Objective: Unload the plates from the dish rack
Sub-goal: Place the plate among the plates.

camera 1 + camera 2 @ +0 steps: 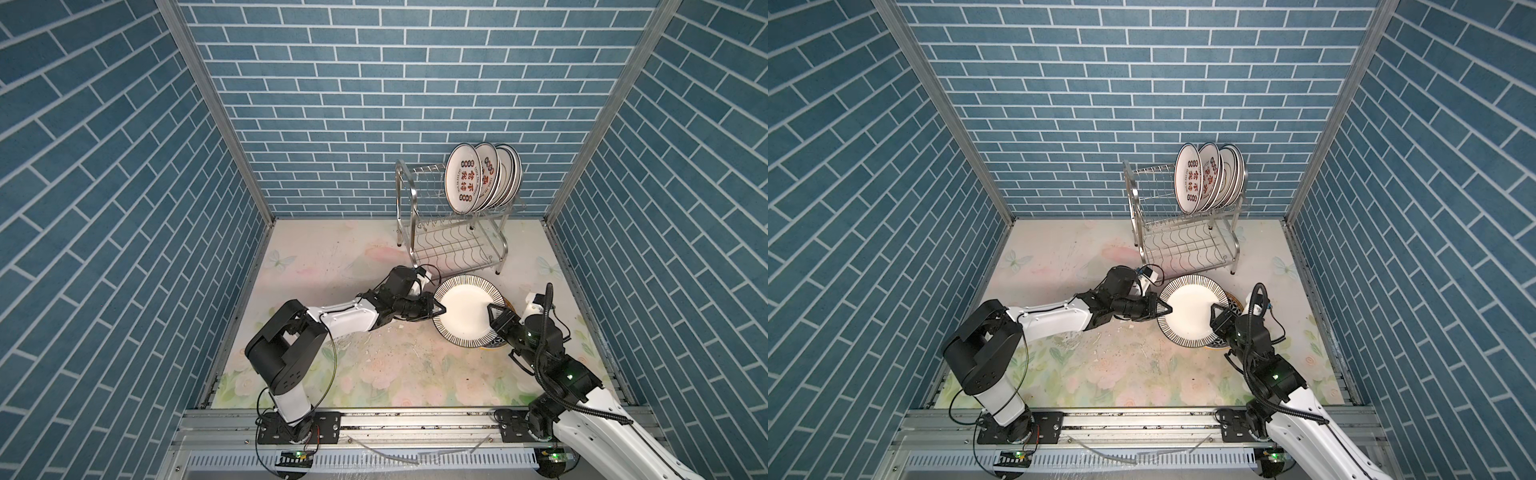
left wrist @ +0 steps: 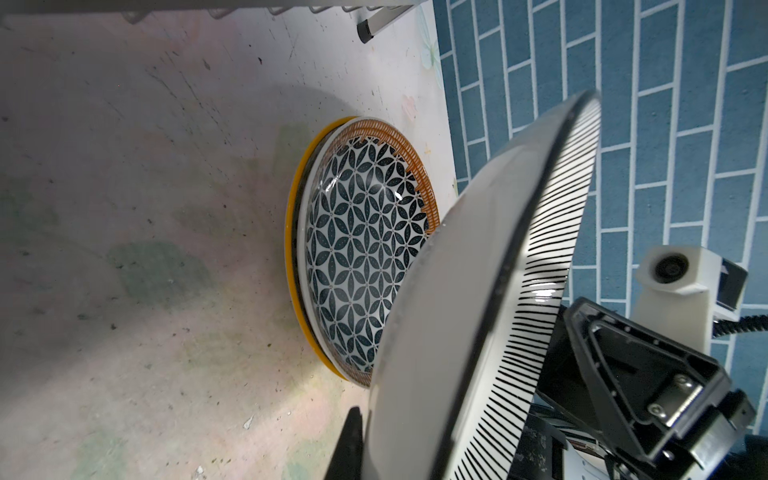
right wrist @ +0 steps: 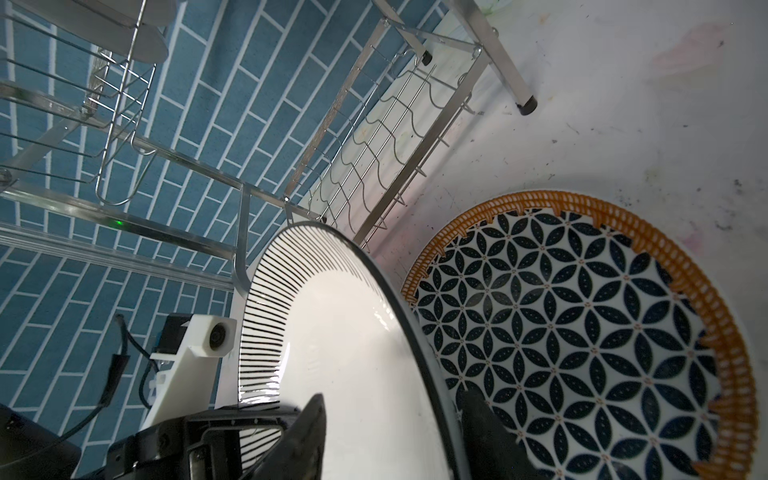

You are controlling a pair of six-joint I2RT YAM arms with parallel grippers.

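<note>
likely stiff, slick and breakable, this black-striped plate (image 1: 463, 309); best taken by the rim; clamped at one edge by left end effector (image 1: 439, 309); straddled opposite by right end effector (image 1: 492, 309), jaws parted

glossy ceramic plate (image 1: 465, 311), shiny steel-wire rack (image 1: 449, 251)

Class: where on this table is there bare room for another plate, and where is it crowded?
Free: the table between the left wall and the dish rack; also the front strip between the two arm bases. Crowded: before the rack, where the striped plate hangs over the patterned plate.
</note>
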